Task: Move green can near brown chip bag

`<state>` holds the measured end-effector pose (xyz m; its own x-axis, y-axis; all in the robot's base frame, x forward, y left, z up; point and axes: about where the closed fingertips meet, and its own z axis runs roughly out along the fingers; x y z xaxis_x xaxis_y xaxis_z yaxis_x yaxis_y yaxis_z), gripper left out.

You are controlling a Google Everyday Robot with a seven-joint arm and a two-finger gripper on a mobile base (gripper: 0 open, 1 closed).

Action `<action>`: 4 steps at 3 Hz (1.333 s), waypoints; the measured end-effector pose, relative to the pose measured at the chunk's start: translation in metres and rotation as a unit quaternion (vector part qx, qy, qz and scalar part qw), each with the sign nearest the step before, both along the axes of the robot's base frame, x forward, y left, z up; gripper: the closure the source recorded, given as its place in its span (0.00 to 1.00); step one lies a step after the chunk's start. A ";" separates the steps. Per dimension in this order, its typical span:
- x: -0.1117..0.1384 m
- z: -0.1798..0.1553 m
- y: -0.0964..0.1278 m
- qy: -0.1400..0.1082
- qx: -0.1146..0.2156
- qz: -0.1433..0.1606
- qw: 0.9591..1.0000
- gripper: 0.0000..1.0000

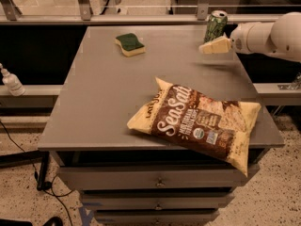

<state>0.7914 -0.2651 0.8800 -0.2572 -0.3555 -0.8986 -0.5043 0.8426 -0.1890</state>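
The green can (215,26) stands upright at the far right of the grey table (108,93), silver top showing. The brown chip bag (197,121) lies flat near the front right of the table, with white "Sea Salt" script and pale yellow ends. My gripper (212,46) reaches in from the right on a white arm (270,36). Its pale fingers sit just in front of the can and slightly below it in the picture. I cannot tell whether it touches the can.
A yellow sponge with a green top (130,44) lies at the far middle of the table. A small white bottle (10,81) stands on a ledge at the left. Drawers (157,182) sit under the table's front edge. A rail runs behind the table.
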 end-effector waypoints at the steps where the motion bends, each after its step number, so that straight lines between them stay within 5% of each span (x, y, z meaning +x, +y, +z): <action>1: 0.028 -0.008 -0.007 -0.017 0.027 -0.014 0.999 0.00; 2: 0.048 -0.009 -0.002 -0.022 0.059 -0.012 0.998 0.00; 4: 0.043 0.003 0.007 -0.006 0.096 0.011 0.995 0.39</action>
<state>0.8348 -0.2580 0.8827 -0.2406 -0.1822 -0.9534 -0.5210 0.8530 -0.0315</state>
